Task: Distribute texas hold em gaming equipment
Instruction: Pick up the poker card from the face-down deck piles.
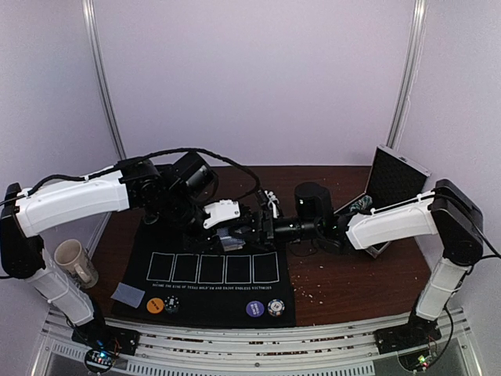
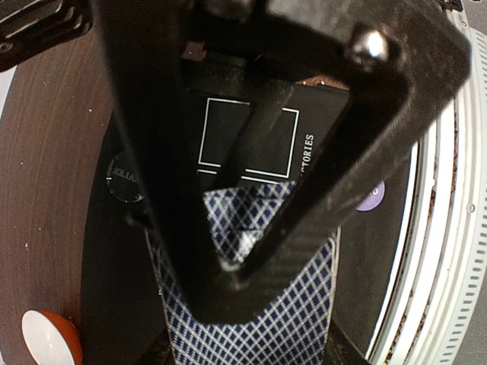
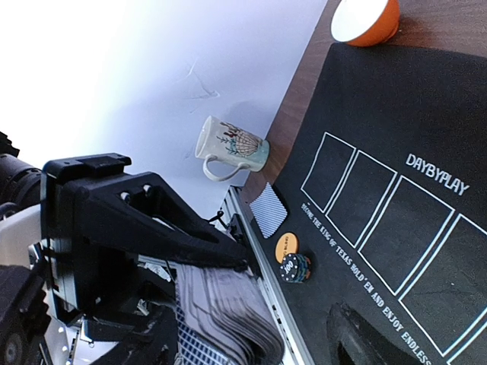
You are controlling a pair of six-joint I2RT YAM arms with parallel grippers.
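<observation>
My left gripper [image 2: 232,270] is clamped on the fanned cards [image 2: 259,327], mid-frame above the black mat [image 1: 205,311]. Whether my right gripper [image 1: 270,222] stands apart, I cannot tell. A loose pinch could drag several cards out and spill them.

Count four chip spots on the near side of both end effectors: one orange chip [image 1: 154,305], one dark chip [image 1: 171,302] that may be a short stack, one purple chip [image 1: 254,309] and one black-and-white chip [image 1: 275,307]. You have one deck [image 2: 251,319], at the left end effector [image 2: 228,270], and one loose card [image 1: 127,294] to its near left. There is one mat [image 1: 211,313] with five card outlines, one mug [image 1: 74,262], one bowl [image 2: 49,338], and one open case [image 1: 395,176] to the far right of the right end effector [image 1: 268,222].
</observation>
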